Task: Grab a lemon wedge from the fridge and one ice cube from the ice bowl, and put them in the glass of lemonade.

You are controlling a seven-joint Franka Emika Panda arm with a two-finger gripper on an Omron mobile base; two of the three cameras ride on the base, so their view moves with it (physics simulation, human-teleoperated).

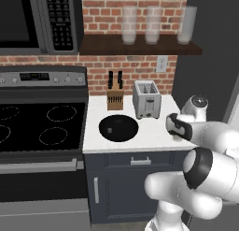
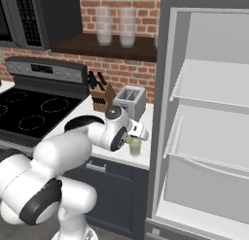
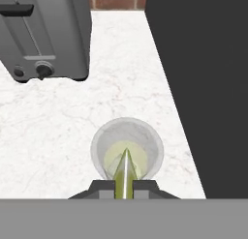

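Lemon wedge (image 3: 124, 175) pinched edge-up in nearly closed gripper (image 3: 124, 187), directly above glass of lemonade (image 3: 127, 148). Glass stood on white counter (image 3: 58, 122), between toaster (image 3: 46, 35) and dark fridge (image 3: 203, 83) side.

end effector (image 2: 132, 138) just above glass of lemonade (image 2: 134, 146)

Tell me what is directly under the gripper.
The glass of lemonade stands right below the gripper, which is shut on the lemon wedge. The wedge covers part of the drink.
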